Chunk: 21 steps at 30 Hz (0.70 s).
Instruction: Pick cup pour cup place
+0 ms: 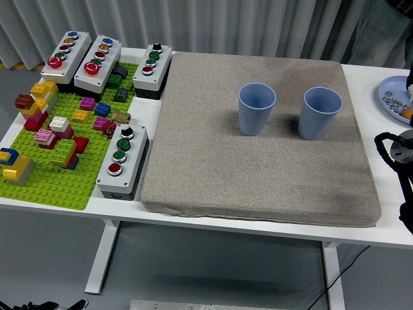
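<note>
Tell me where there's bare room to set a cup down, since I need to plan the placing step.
The grey mat is bare in front of and left of the two blue cups. The gap between the cups is narrow. The left side is crowded: green brick baseplate and button boxes. At the right edge, the right arm and a plate.

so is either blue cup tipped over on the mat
No, both the left blue cup and the right blue cup stand upright and apart on the grey mat.
</note>
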Motion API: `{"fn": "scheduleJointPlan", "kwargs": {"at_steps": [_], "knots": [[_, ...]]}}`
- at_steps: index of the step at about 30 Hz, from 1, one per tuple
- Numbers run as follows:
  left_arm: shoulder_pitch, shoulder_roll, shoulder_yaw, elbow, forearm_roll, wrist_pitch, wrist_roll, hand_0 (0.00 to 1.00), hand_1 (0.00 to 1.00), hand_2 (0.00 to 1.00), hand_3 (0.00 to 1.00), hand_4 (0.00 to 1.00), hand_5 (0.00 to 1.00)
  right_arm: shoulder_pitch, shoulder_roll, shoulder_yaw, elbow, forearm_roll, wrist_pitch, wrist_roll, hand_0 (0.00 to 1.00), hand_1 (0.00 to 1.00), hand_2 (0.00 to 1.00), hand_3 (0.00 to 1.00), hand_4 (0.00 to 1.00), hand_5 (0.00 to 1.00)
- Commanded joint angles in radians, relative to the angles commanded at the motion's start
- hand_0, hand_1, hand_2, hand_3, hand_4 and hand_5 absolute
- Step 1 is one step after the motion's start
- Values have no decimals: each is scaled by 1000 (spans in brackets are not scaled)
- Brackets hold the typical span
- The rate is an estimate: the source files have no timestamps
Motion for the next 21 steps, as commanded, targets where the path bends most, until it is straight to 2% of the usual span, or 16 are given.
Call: {"fn": "scheduleJointPlan", "kwargs": {"at_steps": [1,21], "knots": [[0,0,1,0,-1,0,0,770,755,803,641,502,971,0,-1,1,1,-2,0,-2,957,837,864,846,790,870],[-8,1,5,0,-1,-1,-2,770,755,803,641,502,971,-2,-3,-2,11,7,14,-13,949,834,865,843,785,857]]}}
